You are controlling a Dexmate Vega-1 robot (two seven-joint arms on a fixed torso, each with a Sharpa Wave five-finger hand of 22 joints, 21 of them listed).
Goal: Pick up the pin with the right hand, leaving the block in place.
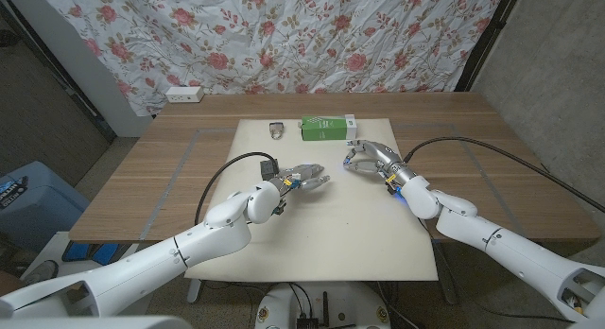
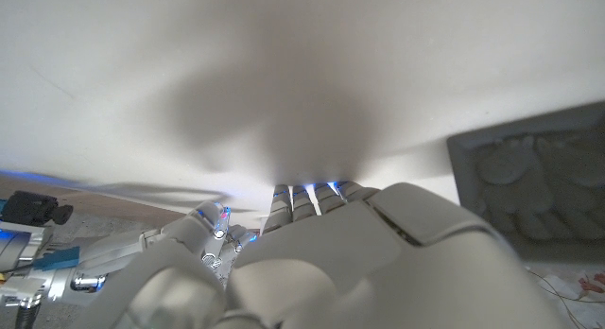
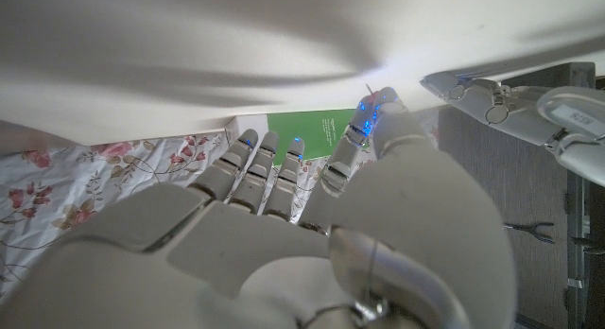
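Pin (image 3: 368,86): seen in the right wrist view as a thin, light sliver standing out past the fingertips (image 3: 378,121) of the right hand (image 3: 312,225). It appears to be pinched there between thumb and a finger, though the contact itself is too small to be made out sharply. In the head view the pin is too fine to be resolved.

Right hand (image 1: 367,161): fingers are curled in together towards the thumb, over the right part of the white mat (image 1: 331,234).

Block (image 1: 326,129): green, lying on the mat's far edge, just beyond the right hand and apart from it. Its green face (image 3: 312,130) is also seen past the fingers in the right wrist view.

Left hand (image 1: 301,181): nothing is held; fingers are stretched out and spread over the middle of the mat, pointing towards the right hand, with a gap between the two. The mat's white surface is seen past it (image 2: 359,253) in the left wrist view.

Also noted: a small dark metal object (image 1: 276,129) on the mat beside the block; a white power strip (image 1: 184,95) at the far left of the bench (image 1: 170,168); a floral cloth (image 1: 284,36) hung behind.
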